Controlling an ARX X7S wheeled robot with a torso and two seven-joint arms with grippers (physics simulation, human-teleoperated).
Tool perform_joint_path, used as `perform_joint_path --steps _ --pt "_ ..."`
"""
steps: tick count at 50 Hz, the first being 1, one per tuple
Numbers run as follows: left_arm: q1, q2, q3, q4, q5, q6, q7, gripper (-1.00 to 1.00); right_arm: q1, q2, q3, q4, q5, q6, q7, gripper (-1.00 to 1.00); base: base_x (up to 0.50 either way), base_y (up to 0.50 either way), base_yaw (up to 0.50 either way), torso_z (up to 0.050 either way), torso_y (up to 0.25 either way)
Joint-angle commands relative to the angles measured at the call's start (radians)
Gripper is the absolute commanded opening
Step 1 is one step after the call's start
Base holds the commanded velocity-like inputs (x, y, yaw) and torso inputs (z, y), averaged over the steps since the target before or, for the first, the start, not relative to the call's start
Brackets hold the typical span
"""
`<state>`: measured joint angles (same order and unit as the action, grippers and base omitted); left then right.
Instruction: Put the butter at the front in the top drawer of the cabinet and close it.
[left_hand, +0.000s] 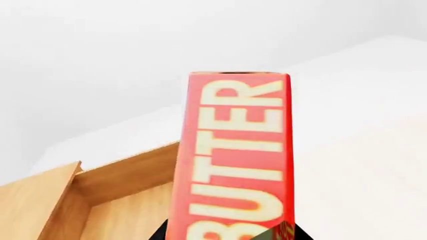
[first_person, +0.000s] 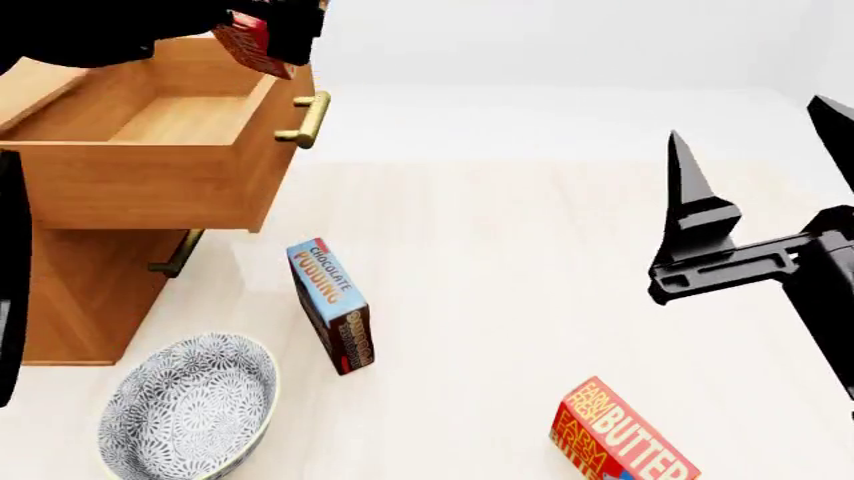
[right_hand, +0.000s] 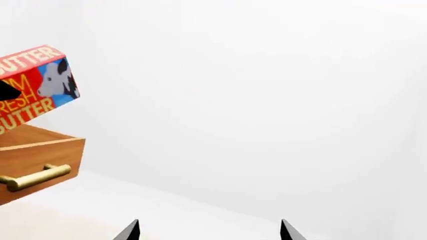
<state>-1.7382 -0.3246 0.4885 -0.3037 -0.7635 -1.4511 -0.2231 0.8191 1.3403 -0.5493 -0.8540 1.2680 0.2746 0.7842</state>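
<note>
You have two butter cartons in view. One butter (first_person: 254, 42) is pinched in your left hand (first_person: 274, 30), lifted above the front edge of the open top drawer (first_person: 147, 180), close to its brass handle (first_person: 310, 118). The second butter carton (first_person: 621, 440) lies on the pale surface (first_person: 534, 260) at the near right, well apart from both hands. There is one chocolate pudding box (first_person: 331, 305), standing on its edge near the middle, and one patterned bowl (first_person: 187, 405) beside the cabinet (first_person: 67, 310). Your right hand (first_person: 761, 190) is spread open and holds nothing; it hovers over the surface at the right. One lower drawer handle (first_person: 176, 255) shows under the open drawer.
</note>
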Motion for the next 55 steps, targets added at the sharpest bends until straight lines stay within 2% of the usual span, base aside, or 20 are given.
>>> perform_joint_path --steps 1,5,6,18,26,39,47,55 --pt "-0.213 0.096 0.037 -0.569 0.141 0.167 0.042 -1.0 -0.079 0.034 0.016 0.002 0.011 -0.121 0.005 1.0 0.0 0.0 0.0 0.0 0.0" --pt "-0.342 0.183 0.08 -0.965 0.221 0.363 0.15 -1.0 -0.1 0.051 0.015 -0.005 0.005 -0.142 0.01 1.0 0.0 0.0 0.0 0.0 0.003" --pt "-0.353 0.19 0.066 -1.003 0.234 0.38 0.15 -1.0 -0.103 0.056 0.016 -0.008 0.005 -0.147 0.01 1.0 0.0 0.0 0.0 0.0 0.0" --pt "-0.301 0.188 -0.322 -1.005 0.578 0.372 0.043 -1.0 -0.135 0.064 0.008 -0.027 -0.018 -0.169 0.008 1.0 0.0 0.0 0.0 0.001 0.002" --pt "-0.264 0.193 -0.44 -1.005 0.726 0.357 0.0 -1.0 -0.142 0.065 0.009 -0.034 -0.024 -0.175 0.0 1.0 0.0 0.0 0.0 0.0 0.0" --pt "-0.189 0.199 -0.386 -1.005 0.768 0.474 -0.037 -1.0 -0.168 0.078 0.006 -0.036 -0.034 -0.2 0.0 1.0 0.0 0.0 0.0 0.001 0.002" --pt "-0.164 0.189 -0.433 -1.005 0.756 0.586 -0.133 -1.0 -0.186 0.078 0.0 -0.04 -0.047 -0.211 0.002 1.0 0.0 0.0 0.0 0.0 0.001" --pt "-0.142 0.181 -0.473 -1.005 0.757 0.661 -0.181 -1.0 -0.202 0.074 -0.006 -0.039 -0.057 -0.221 0.004 1.0 0.0 0.0 0.0 0.0 0.001"
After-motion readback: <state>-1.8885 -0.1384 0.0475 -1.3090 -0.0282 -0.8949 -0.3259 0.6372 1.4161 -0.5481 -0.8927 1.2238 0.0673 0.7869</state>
